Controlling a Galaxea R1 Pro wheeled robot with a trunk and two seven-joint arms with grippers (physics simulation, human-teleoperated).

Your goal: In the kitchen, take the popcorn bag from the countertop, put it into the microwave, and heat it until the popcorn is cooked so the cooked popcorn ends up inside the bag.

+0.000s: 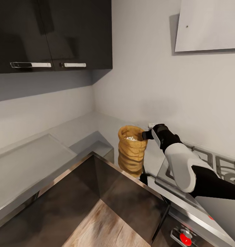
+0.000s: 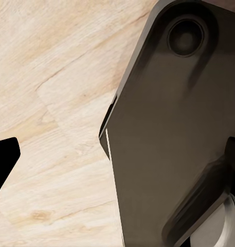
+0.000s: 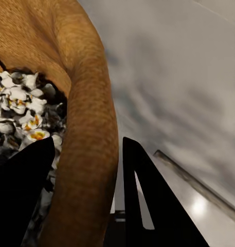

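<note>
The tan popcorn bag stands upright near the front edge of the grey countertop, in the corner beside the hob. Whitish popcorn fills its open top. My right gripper is shut on the bag's rolled rim. In the right wrist view one finger sits inside among the popcorn and the other outside, with the bag's rim pinched in my right gripper. I cannot tell whether the bag rests on the counter or hangs just above it. My left gripper is open over the wooden floor. The microwave is out of view.
A gas hob lies right of the bag under my right arm, with a red knob on its front. Dark wall cabinets hang at the upper left and a pale hood at the upper right. Wooden floor lies below the counter edge.
</note>
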